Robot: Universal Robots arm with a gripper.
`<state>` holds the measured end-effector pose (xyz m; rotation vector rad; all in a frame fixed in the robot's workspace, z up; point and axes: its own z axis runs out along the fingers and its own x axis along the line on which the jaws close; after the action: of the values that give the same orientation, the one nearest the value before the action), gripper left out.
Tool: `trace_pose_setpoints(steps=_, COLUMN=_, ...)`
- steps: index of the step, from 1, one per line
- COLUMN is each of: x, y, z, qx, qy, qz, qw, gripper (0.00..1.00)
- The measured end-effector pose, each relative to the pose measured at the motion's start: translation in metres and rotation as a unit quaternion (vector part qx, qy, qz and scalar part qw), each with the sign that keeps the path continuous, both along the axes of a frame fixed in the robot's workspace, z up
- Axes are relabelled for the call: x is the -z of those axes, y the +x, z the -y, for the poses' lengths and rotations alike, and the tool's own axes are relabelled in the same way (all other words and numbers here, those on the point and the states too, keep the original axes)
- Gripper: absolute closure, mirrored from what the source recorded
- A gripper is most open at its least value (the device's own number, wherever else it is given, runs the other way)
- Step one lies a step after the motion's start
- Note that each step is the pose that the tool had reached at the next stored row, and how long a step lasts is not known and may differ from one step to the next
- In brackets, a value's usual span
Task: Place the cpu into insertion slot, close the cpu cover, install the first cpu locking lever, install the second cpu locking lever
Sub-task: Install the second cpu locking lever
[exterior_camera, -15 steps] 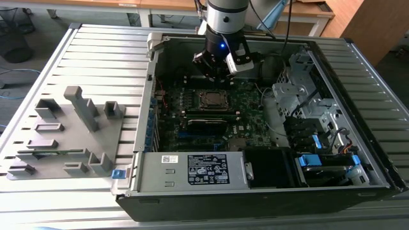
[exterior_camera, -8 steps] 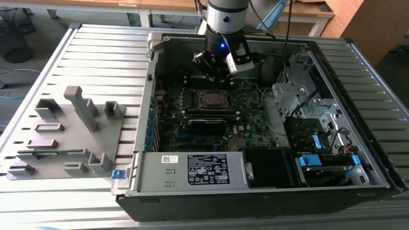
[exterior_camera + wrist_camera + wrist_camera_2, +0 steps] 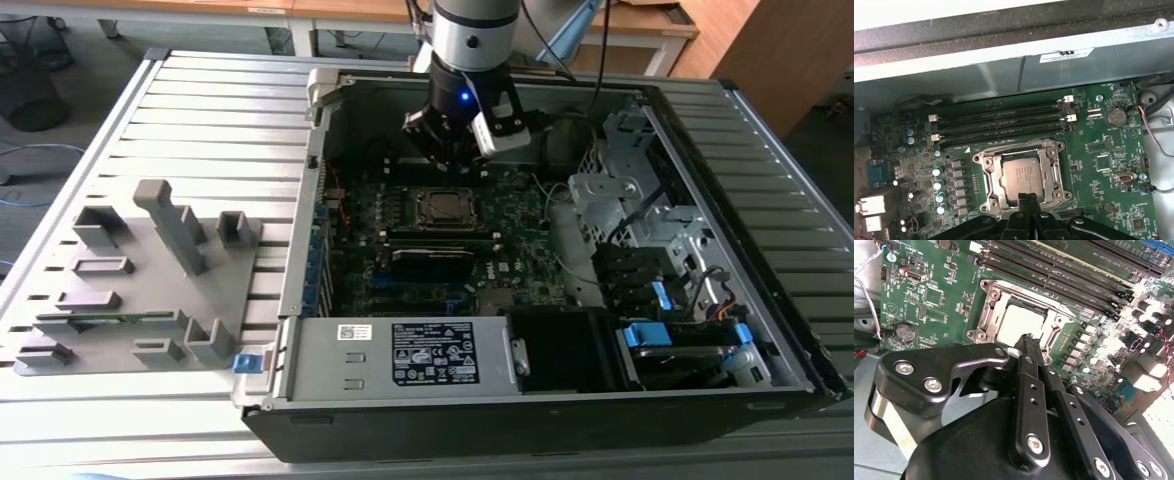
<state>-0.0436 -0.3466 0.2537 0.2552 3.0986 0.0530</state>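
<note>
CPU point(image 3: 1024, 174) sits seated in the insertion slot point(image 3: 985, 172) with the cpu cover point(image 3: 1056, 170) down around it; the gripper point(image 3: 1030, 341) hovers just above, fingers point(image 3: 1027, 371) clenched together, holding nothing, suited to pushing.

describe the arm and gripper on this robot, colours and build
The arm is a silver-grey tube with a black band and a small blue light. The gripper is matte black, with chunky linkage plates joined by silver hex screws and slim drilled fingers.

Dull silver-grey metal cpu point(image 3: 1025, 175), shiny metal cpu cover point(image 3: 1056, 172), matt black pincer point(image 3: 1033, 341)
</note>
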Motion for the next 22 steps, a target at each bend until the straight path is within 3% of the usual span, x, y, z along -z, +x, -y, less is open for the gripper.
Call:
trace_pose_setpoints(steps=14, x=0.0, y=0.0, z=0.0025, qx=0.0, qy=0.0, qz=0.0, qw=1.0, gripper=0.89)
trace_pose_setpoints(steps=22, x=0.0, y=-0.0001, z=0.0088, qx=0.0, qy=0.0, qz=0.0, qw=1.0, gripper=0.89)
